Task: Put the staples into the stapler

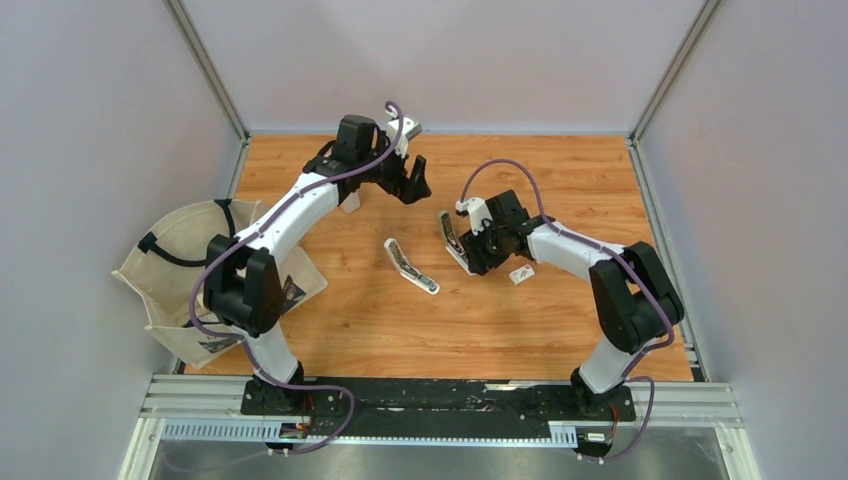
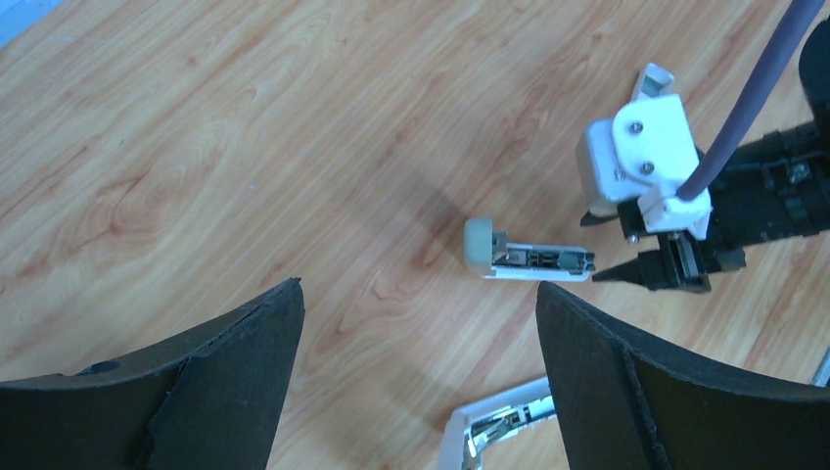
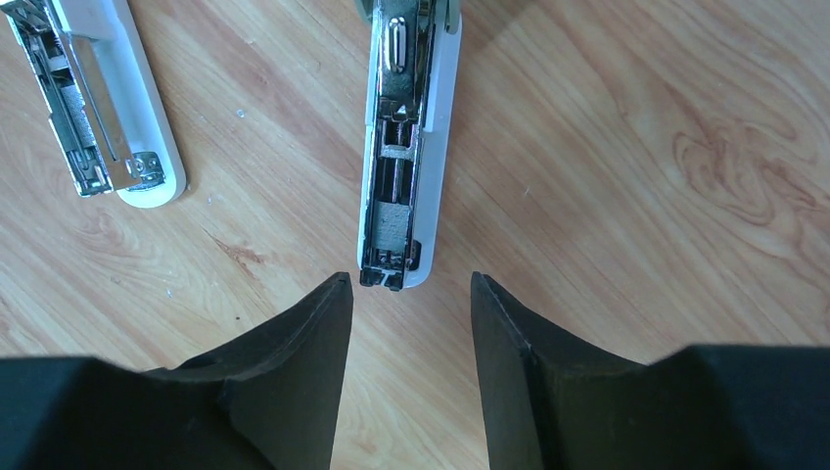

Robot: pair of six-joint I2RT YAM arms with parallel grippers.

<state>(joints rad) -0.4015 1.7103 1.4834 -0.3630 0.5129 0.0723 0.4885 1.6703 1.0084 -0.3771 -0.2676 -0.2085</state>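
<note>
The right end effector stands half open and grasps nothing. Its two black fingers flank the near end of the stapler, with a strip of bare desk showing on each side, so neither pad presses it. The stapler lies with its metal magazine channel turned up and exposed, which I judge is the way it must lie for a strip to drop in. The end effector, lined up along the stapler's length, looks set to steady or shift it.

The left end effector hangs on the far side of that stapler, spread as wide as it goes, empty and touching nothing. It is probably kept clear until needed.

A second stapler, also opened out, lies on the left-arm side of the first stapler, near it but apart. The staples, a tiny white box, sit on the desk on the right-arm side of the stapler, just beside the right forearm and untouched. A similar pale piece lies well off on the stapler's left-arm side. Loading looks not yet begun.
</note>
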